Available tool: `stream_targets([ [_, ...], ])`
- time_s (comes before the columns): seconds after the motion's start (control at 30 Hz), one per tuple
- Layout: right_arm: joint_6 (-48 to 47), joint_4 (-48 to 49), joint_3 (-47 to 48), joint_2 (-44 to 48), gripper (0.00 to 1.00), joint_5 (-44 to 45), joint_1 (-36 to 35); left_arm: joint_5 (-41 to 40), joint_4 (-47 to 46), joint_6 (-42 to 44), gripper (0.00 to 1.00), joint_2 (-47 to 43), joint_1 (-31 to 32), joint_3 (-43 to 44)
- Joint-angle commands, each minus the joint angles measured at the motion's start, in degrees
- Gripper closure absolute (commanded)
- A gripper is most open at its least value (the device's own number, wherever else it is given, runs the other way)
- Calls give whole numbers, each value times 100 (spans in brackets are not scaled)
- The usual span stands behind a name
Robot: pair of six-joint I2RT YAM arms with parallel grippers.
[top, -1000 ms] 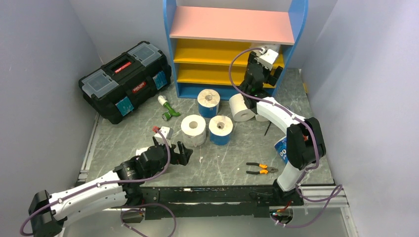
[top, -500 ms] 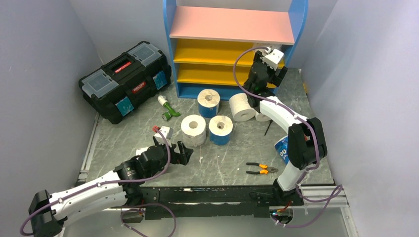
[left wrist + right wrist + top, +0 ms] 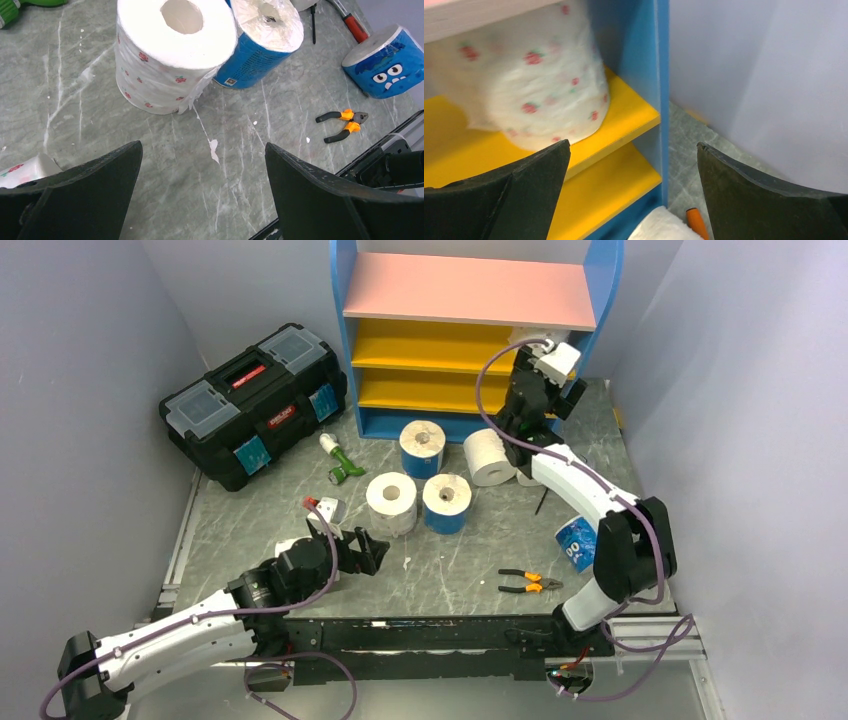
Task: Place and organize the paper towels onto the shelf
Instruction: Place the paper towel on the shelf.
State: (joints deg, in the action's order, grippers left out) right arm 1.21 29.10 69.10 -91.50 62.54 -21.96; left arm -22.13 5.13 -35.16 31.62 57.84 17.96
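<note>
One dotted roll (image 3: 529, 85) stands on the upper yellow board of the shelf (image 3: 663, 60), at least five loose rolls (image 3: 391, 502) wait in front of the shelf, and the left gripper (image 3: 202, 145) and right gripper (image 3: 633, 145) both gape empty.

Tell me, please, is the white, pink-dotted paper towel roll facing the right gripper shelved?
Shelved: the pink-dotted roll sits on the upper yellow board.

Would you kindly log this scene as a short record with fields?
shelf: shelved roll on upper yellow board, right end
table: dotted roll and blue roll upright, side by side; far blue roll upright; white roll on its side; monster-print roll near pliers
left gripper: open, over table
right gripper: open, at shelf, holding nothing
other: toolbox
</note>
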Motion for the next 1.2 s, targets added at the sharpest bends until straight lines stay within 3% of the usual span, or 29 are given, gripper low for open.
stream_targets([
  [0.0,-64,-138,-147,514,0,-90,-537,109,-161,-81,1,-49,25,-21],
  [0.13,21,-270,-413,773,1,-564,-914,169,-175,-143,1,-62,28,-55],
  [0.27,339,-676,-322,702,10,-1150,-1008,266,-220,-212,1,-69,25,-90],
  [0.57,50,186,-238,93,14,-1660,-952,323,-170,-373,1,-188,26,-114],
  [0.73,335,216,-732,583,14,-2186,-1065,202,54,-393,1,-456,30,-121],
  [1.0,2341,-2001,-1265,2106,12,-3033,-1203,-151,613,-206,1,-840,30,46],
  [1.17,2911,-3153,-1463,2747,12,-3967,-1249,-400,986,-178,1,-1097,27,205],
])
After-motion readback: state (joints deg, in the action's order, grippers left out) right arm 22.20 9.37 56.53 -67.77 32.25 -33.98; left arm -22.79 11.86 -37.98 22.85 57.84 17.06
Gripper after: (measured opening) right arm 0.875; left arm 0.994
